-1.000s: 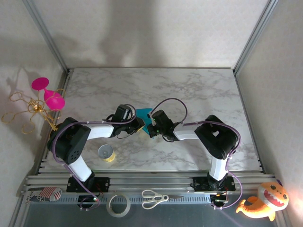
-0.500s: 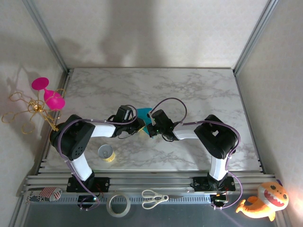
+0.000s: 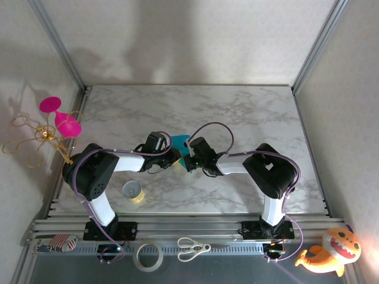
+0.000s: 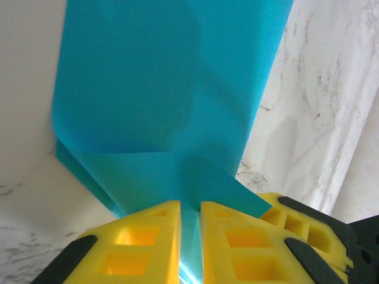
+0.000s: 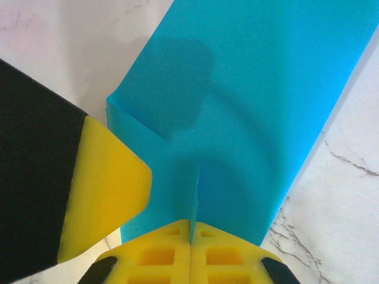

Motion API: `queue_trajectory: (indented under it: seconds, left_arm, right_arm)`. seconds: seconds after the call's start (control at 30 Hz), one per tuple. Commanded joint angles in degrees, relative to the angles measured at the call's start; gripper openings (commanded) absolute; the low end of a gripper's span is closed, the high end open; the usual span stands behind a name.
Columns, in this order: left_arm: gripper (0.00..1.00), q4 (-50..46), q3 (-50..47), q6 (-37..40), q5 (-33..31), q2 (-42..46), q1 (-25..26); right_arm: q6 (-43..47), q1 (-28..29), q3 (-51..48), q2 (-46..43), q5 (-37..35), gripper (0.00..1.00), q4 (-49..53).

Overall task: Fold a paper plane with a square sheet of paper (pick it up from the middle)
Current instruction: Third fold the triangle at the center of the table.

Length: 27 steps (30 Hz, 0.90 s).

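Observation:
The square sheet of paper [image 3: 179, 142] is teal-blue, partly folded, and held up at the middle of the marble table [image 3: 249, 112] between my two grippers. My right gripper [image 3: 188, 160] is shut on a raised ridge of the paper [image 5: 254, 106], and its yellow fingertips [image 5: 191, 223] press together on the crease. My left gripper [image 3: 176, 156] faces it. Its yellow fingers stand a narrow gap apart [image 4: 190, 204], and the paper [image 4: 166, 89] runs down through that gap, with a flap lying over the right finger [image 4: 237, 236]. One left finger [image 5: 109, 177] shows beside the paper in the right wrist view.
A small tin can with a yellow label sits on the table near the left arm. A white tape roll [image 3: 148, 257] and scissors [image 3: 192, 248] lie on the front rail. Pink cups on a gold stand [image 3: 59, 121] are off the left edge, and a plush toy [image 3: 331, 251] is at the front right.
The left arm's elbow has shifted a little to the right. Both grippers stay together at the paper, which has not visibly moved.

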State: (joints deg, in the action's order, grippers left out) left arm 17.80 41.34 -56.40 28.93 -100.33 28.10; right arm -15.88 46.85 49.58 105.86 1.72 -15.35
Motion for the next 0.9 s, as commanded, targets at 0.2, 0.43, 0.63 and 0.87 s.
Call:
queue_trajectory:
  seconds: [0.2,0.43,0.63,0.87]
  left_arm:
    - [0.16,-2.6,1.1,1.6,-1.2,-1.4,0.4]
    - [0.16,-3.6,1.4,1.5,-1.7,-2.0,0.4]
    - [0.16,-5.9,1.8,1.7,-2.7,-2.2,0.4]
    - [0.14,-9.7,2.3,2.5,-4.6,-2.1,0.4]
  right_arm:
    - [-0.5,-0.4,-0.1,2.1,0.2,0.00,4.6]
    - [-0.6,-0.4,0.0,2.0,0.2,0.00,4.6]
    - [-1.0,-0.4,0.1,1.3,0.4,0.01,4.6]
    - [-5.9,-2.3,0.4,-6.0,3.6,0.22,4.8]
